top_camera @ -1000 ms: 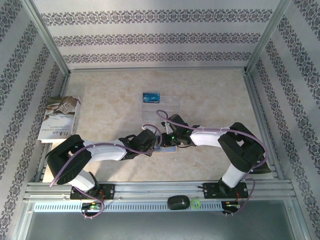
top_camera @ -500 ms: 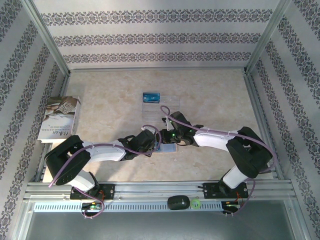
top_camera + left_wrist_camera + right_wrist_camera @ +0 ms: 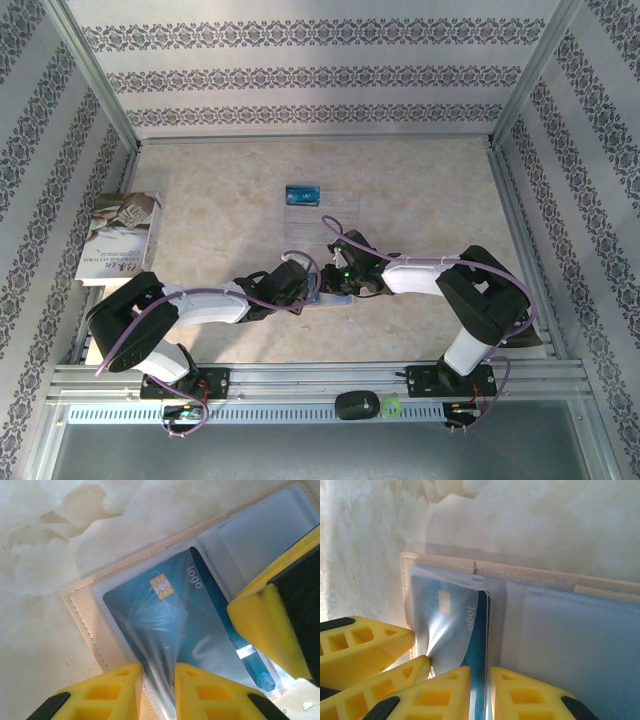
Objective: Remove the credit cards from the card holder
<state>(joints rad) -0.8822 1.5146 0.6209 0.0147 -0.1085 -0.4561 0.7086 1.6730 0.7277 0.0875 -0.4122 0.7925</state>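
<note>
You have a pale, marbled beige table (image 3: 220, 200) boxed in by walls (image 3: 300, 75) papered in dark floral bands, with a metal frame (image 3: 300, 385) along the near edge. A book (image 3: 118, 235) lies at the far left. A clear tray (image 3: 335, 215) sits past the middle of the table, with a small blue card (image 3: 302, 193) at its far left corner.

From above you can barely see the card holder (image 3: 335, 298): both wrists meet over it near the table's centre, and only a sliver of it shows beneath them. The wrist cameras cut it off at their borders, and glare on the clear sleeve (image 3: 165, 667) washes out part of what lies under it. The dark object on the front rail looks like a computer mouse.

Your left gripper (image 3: 158, 692) is nearly closed, its yellow fingers pinching the clear sleeve of the open holder, which lies flat on the table. Your right gripper (image 3: 480, 697) is slightly open around the edge of the blue credit card (image 3: 482, 630), which sits between its two fingertips. That card, with a gold chip and the word "logo", sits almost fully in the left pocket and tilted, its far end under the sleeve. The right pocket looks pale blue-grey
</note>
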